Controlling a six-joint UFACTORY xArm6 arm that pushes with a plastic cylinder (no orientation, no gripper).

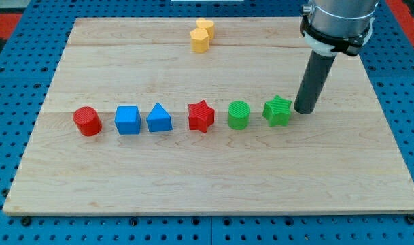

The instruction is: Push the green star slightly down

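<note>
While the green star (pixel 277 111) sits at the view's right end of a row of blocks across the middle of the wooden tabletop (pixel 213 184), my tip (pixel 304 110) rests just beside it on the view's right, at about the same height in the view and close enough that I cannot tell whether they touch. No jaws exist on this arm, only the dark rod, so nothing is grasped. Running toward the view's left from the star are a green cylinder (pixel 238 115), a red star (pixel 201 116), a blue triangle (pixel 159 118), a blue cube (pixel 128 120) and a red cylinder (pixel 87 121). Near the view's top edge stand two yellow blocks (pixel 202 35), touching each other, well apart from the row.
</note>
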